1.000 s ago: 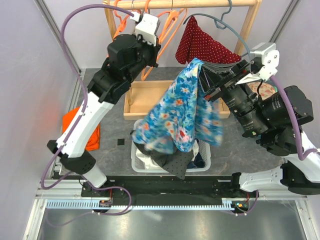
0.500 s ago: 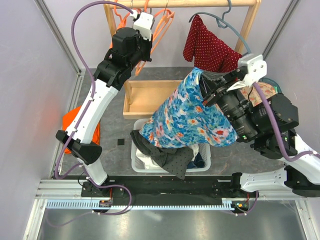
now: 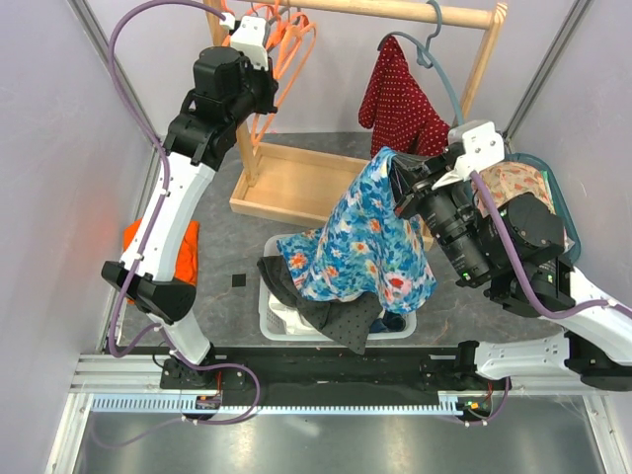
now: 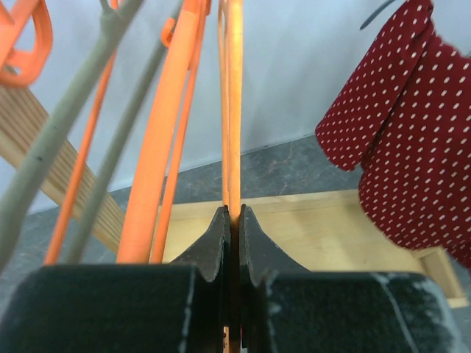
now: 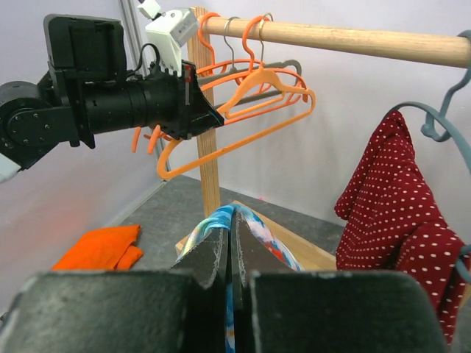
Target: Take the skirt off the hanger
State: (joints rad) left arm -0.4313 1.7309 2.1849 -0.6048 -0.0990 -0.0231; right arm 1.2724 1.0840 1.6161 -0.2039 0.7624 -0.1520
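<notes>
while the left tool pinches the orange hanger, the right tool clamps the skirt, long axis hanging down over the basket, well right of that hanger.

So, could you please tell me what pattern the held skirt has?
The skirt is blue floral, clearest in top external.

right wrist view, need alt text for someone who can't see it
The right pincer is shut on a fold of the blue floral skirt in the foreground. Beyond it, the left pincer grips an orange hanger at the wooden rail. A red polka-dot garment hangs at right, and an orange cloth lies at lower left.
</notes>
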